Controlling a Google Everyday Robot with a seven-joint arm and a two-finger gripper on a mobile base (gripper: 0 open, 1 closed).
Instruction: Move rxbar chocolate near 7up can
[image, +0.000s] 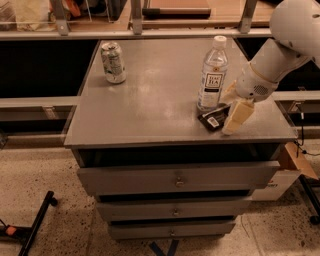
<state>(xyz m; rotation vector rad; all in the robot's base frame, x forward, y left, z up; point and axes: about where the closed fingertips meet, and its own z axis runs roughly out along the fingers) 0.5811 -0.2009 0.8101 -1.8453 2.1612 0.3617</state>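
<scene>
The rxbar chocolate (213, 120), a flat black wrapper with a white label patch, lies near the front right of the grey cabinet top (150, 110), just in front of the water bottle. The 7up can (113, 62) stands upright at the back left, far from the bar. My gripper (232, 107) comes in from the right on a white arm and sits low over the bar's right end. Its cream fingers (239, 116) are open, and the bar's end lies between them. The bar rests on the surface.
A clear plastic water bottle (212, 75) with a white cap stands upright right behind the bar, close to my gripper's left side. The cabinet's front edge is just below the bar. Drawers (175, 180) are below, with shelving rails behind.
</scene>
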